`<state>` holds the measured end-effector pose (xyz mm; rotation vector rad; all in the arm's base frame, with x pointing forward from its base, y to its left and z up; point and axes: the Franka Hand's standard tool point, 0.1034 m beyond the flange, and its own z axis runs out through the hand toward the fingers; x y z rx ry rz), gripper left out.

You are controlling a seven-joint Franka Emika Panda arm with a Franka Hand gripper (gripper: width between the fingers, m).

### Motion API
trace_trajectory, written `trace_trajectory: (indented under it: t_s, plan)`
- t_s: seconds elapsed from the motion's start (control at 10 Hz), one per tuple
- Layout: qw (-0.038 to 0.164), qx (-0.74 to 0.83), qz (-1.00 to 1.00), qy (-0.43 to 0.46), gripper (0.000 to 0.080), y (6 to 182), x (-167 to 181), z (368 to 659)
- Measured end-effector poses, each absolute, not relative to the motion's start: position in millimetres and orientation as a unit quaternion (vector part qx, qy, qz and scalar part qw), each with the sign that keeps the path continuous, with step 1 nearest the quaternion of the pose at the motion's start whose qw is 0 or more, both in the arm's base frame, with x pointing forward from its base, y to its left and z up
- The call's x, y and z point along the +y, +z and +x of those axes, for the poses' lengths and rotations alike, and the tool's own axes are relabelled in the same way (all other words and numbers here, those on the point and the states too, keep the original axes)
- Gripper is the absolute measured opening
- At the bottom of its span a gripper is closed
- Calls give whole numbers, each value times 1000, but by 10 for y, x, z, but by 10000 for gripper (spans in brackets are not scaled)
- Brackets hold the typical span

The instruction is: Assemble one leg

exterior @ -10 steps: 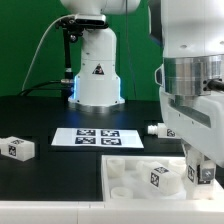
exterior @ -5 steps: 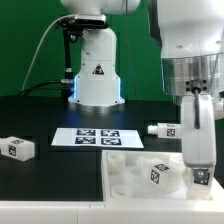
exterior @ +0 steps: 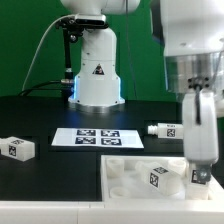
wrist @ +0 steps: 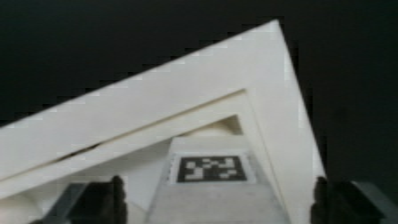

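Observation:
Two small white tagged legs lie on the black table. One leg [exterior: 20, 148] is at the exterior view's left, the other leg [exterior: 160, 129] is right of the marker board. The wide white panel [exterior: 125, 170] with round sockets lies at the front with a tagged leg lying in it and another standing in its right corner. My gripper [exterior: 200, 176] hangs over the panel's right end, open and empty. In the wrist view the gripper [wrist: 214, 205] has its dark fingers [wrist: 98, 200] wide apart above a corner of the panel [wrist: 249, 90], with the upright leg's tag [wrist: 210, 168] between them. A leg shows in the wrist view.
The marker board [exterior: 97, 138] lies flat at the table's middle. The arm's white base [exterior: 97, 75] stands behind it with a blue light ring. A green wall closes the back.
The hand has turned about its vertical axis over the panel's right end, so it now looks narrow, and it has shifted slightly. The two legs on the table have not moved, but the leg under the gripper has turned and the panel has shifted slightly.

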<state>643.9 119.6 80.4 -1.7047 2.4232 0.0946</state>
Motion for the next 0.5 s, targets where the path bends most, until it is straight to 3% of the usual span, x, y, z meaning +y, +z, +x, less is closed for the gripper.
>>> trace_trajectory:
  t_s: [0.1, 0.3, 0.5]
  plan:
    - [98, 803, -588, 30, 610, 985, 1218, 6436]
    - [114, 791, -600, 28, 643, 1317, 1195, 6500]
    - [113, 791, -601, 28, 648, 1298, 1191, 6498]
